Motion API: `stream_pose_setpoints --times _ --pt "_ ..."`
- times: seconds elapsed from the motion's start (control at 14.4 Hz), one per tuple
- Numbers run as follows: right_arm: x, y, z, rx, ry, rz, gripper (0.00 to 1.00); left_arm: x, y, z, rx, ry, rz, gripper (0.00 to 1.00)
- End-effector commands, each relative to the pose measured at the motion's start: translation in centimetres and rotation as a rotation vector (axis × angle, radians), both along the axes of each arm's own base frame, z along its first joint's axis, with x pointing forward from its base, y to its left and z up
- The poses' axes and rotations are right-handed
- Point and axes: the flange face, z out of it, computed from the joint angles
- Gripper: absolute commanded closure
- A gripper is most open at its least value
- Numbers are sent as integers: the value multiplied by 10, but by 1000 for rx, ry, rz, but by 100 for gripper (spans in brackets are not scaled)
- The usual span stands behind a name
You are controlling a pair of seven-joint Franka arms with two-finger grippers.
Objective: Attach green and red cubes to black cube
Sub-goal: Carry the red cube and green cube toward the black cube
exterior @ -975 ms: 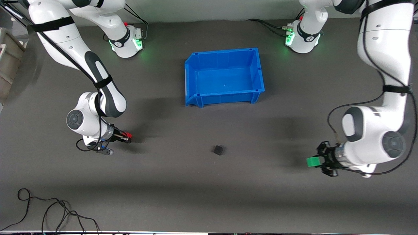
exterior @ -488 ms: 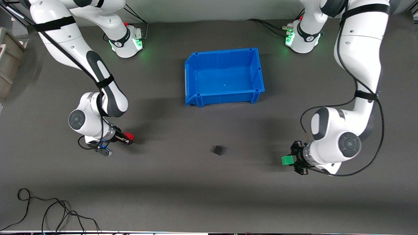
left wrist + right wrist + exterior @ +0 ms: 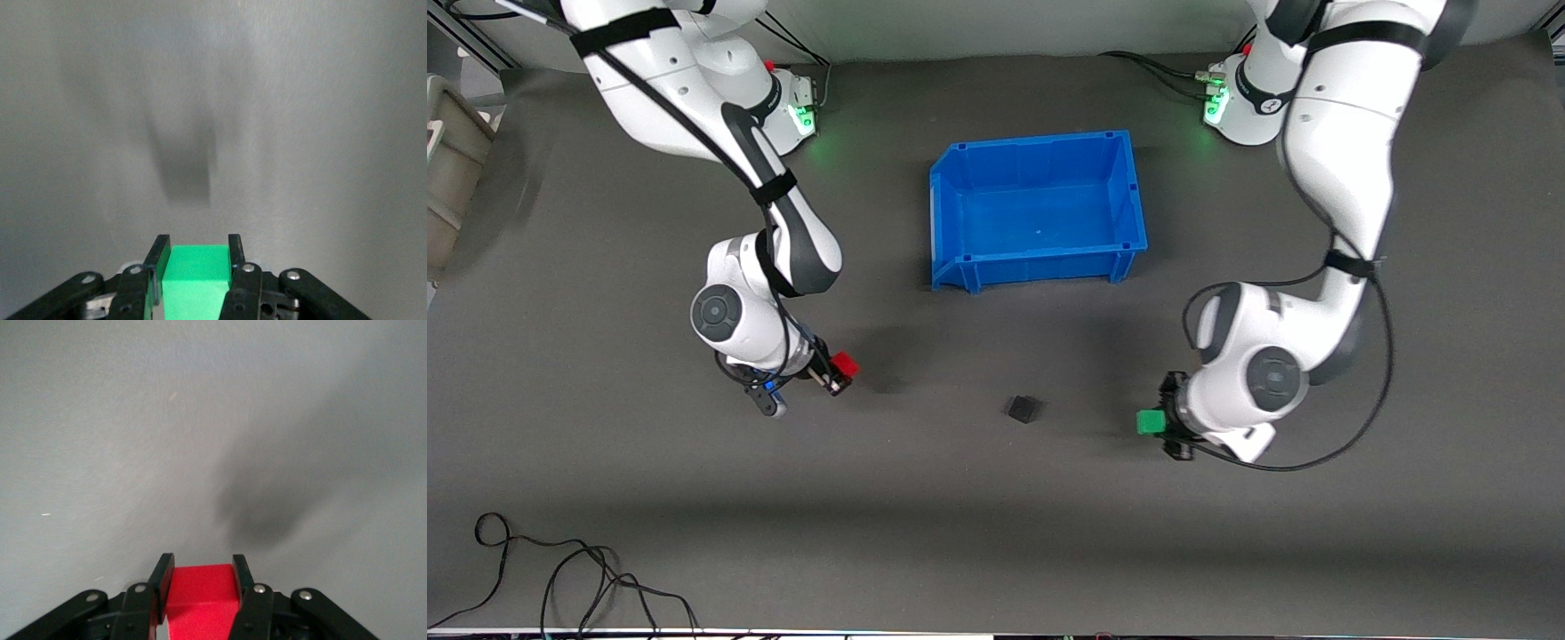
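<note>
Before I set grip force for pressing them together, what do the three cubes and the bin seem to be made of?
The small green cube and small red cube look like matte plastic or foam: flat colour, no glare. The small black cube is equally dull; its material is unclear. The blue open-topped bin looks like moulded plastic, with a faint sheen and ribbed walls.

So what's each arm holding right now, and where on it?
Left gripper clamps the green cube by two facing sides; right gripper clamps the red cube likewise.

No text, label or number seems legible on anything here.
</note>
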Motion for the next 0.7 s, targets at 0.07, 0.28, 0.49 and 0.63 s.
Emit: stream_pose_setpoints --times 0.07,0.28,0.49,0.63 --pt "41 42 23 -20 92 -326 100 -2 -22 -11 43 -37 -55 100" --pt "45 72 13 -64 138 -460 100 -2 -35 -13 24 -80 -57 100" --pt "43 111 -5 -145 126 -600 100 -17 -75 -18 20 -96 -125 100" --pt "49 121 -7 -136 139 -667 100 -18 -80 -22 21 -96 -137 100"
